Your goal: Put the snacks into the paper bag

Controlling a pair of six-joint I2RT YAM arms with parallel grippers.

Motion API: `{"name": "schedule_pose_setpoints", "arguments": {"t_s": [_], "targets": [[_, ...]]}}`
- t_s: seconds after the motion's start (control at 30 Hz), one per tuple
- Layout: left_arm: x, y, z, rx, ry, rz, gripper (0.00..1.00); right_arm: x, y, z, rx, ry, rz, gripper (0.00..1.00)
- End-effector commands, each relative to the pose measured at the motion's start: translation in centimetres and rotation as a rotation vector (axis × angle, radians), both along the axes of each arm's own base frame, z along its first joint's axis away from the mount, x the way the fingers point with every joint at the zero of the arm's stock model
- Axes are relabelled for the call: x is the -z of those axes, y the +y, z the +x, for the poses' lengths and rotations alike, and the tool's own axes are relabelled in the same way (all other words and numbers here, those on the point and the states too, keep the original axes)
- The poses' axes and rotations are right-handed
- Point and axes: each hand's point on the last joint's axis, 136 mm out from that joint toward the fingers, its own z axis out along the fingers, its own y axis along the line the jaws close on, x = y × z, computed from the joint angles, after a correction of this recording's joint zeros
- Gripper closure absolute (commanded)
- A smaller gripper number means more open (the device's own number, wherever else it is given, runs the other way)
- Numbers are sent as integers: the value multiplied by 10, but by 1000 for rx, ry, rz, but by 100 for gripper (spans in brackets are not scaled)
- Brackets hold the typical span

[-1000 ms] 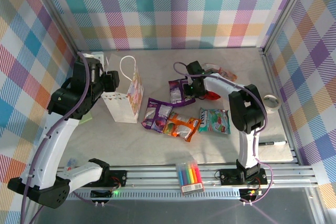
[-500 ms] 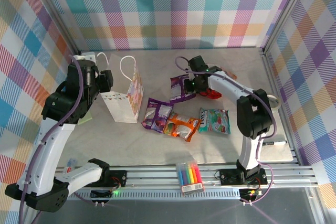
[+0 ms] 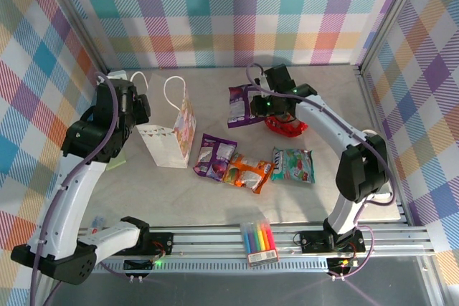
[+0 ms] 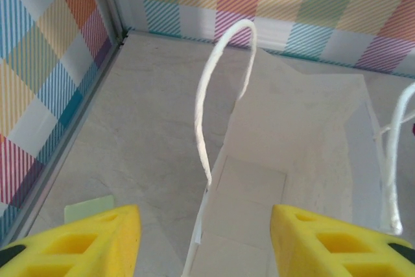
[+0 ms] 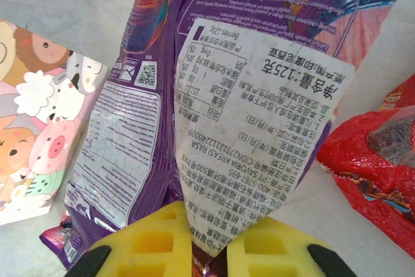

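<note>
"Purple packet (image 5: 246, 128) goes first, then? The right gripper (image 5: 207, 244) is clamped on one end seam. It holds the packet in the air, well to the right of the paper bag (image 3: 172, 134)."

"Yes, and that grip worries me. It's a thin pinch on glossy foil, and a quick swing could let the packet slide out short of the bag."

"What about the bag?"

"It's light, upright and narrow at the mouth. The packet looks floppy and fairly wide, so a corner may catch the rim or a cord handle (image 4: 220, 95) and tip the bag over."

"Isn't the left gripper (image 4: 201, 238) steadying it?"

"Not that I can see. Its fingers stand apart at the bag's open top, with the side wall's edge between them, pinching nothing. A nudge could shove the bag along the table."

"How does the packet look?"

"It's crinkled and shiny, with a white printed label on the back and a QR code beside it."

"And the others?"

"They lie on the table. A second purple packet (image 3: 215, 155), an orange packet (image 3: 247, 172) and a teal-and-white packet (image 3: 292, 165) sit in a row. The red packet (image 3: 285, 125) lies below the right arm."
</note>
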Motion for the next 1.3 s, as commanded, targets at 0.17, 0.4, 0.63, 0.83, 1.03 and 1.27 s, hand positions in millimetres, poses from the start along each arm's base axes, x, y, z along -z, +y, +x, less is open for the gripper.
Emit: {"name": "schedule_pose_setpoints", "arguments": {"t_s": [0.17, 0.4, 0.63, 0.83, 1.03, 1.27], "targets": [[21, 8, 12, -27, 89, -37, 45, -77, 10, -8, -51, -155, 91, 100], [22, 15, 19, -36, 75, -95, 45, -122, 11, -15, -68, -245, 134, 100], [20, 17, 30, -28, 52, -166, 47, -174, 22, -21, -112, -346, 207, 100], [21, 18, 40, -10, 27, -224, 48, -205, 35, -28, -156, -400, 260, 100], [23, 17, 52, 11, 2, -256, 49, -234, 48, -37, -194, -454, 344, 100], [31, 20, 63, 7, 8, -271, 60, -265, 66, -54, -248, -496, 430, 100]]}}
